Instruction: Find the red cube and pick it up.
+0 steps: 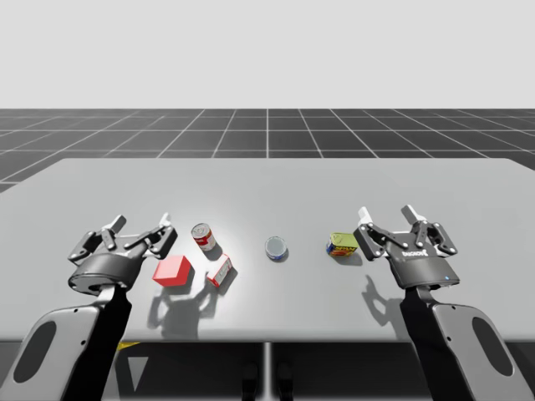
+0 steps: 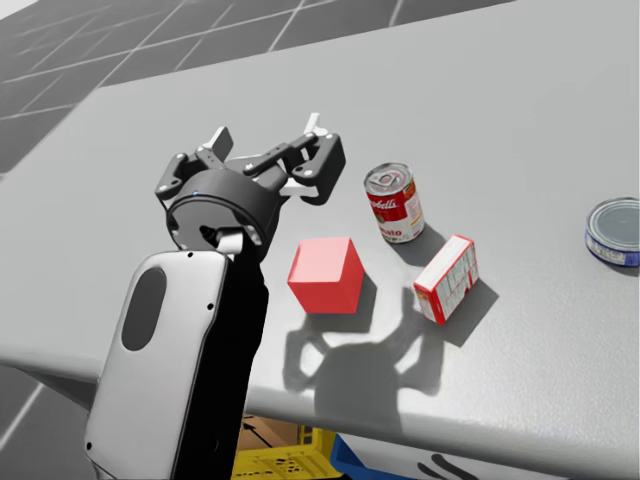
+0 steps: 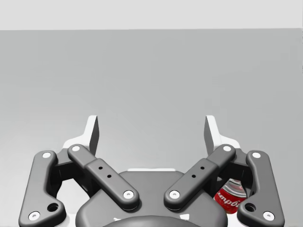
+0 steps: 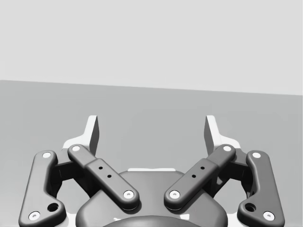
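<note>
The red cube (image 1: 171,271) (image 2: 325,275) rests on the grey table (image 1: 267,180), close to its front edge. My left gripper (image 1: 140,224) (image 2: 268,137) (image 3: 151,131) hovers open just left of and behind the cube, with nothing between its fingers. Over on the right side, my right gripper (image 1: 389,214) (image 4: 151,131) is open too, empty, beside a yellow-green can (image 1: 341,245).
A red-and-white can (image 1: 203,236) (image 2: 394,203) (image 3: 229,199) stands right of the left gripper. A small red-and-white box (image 1: 220,270) (image 2: 446,278) lies right of the cube. A blue-rimmed tin (image 1: 277,248) (image 2: 613,231) sits mid-table. A yellow crate (image 2: 275,456) shows below the table's front edge.
</note>
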`<state>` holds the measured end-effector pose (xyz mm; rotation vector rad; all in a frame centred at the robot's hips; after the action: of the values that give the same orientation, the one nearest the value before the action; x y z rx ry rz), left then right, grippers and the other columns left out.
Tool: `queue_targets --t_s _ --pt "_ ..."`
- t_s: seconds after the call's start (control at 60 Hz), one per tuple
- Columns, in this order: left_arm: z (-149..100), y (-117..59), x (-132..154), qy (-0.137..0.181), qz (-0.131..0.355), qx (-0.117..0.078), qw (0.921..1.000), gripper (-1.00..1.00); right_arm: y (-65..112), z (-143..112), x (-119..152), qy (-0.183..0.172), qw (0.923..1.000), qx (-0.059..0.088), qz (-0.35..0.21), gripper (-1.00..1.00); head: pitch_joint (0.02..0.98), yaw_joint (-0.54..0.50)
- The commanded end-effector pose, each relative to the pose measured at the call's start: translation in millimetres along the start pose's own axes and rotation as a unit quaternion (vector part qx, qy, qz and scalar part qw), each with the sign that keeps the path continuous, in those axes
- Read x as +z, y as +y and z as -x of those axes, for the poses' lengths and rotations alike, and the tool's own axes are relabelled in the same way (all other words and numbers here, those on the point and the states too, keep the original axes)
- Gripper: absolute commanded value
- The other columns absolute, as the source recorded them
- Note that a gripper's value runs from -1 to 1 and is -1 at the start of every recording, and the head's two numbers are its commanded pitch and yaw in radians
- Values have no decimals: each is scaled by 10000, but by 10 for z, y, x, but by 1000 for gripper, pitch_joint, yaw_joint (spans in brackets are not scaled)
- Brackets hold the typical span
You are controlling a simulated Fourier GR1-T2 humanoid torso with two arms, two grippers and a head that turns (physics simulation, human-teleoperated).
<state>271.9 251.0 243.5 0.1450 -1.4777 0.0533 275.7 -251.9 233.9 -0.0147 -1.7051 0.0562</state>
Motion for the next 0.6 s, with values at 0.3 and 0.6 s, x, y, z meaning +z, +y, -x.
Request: queue_targets --t_s 0.3,0.6 --pt "388 150 828 517 62 27 9986 -1000 -8 4 -11 23 10000 -38 14 -1000 853 446" --pt "888 102 1024 1065 425 297 9930 -1000 -14 9 -20 17 10000 -48 10 -1000 846 448"
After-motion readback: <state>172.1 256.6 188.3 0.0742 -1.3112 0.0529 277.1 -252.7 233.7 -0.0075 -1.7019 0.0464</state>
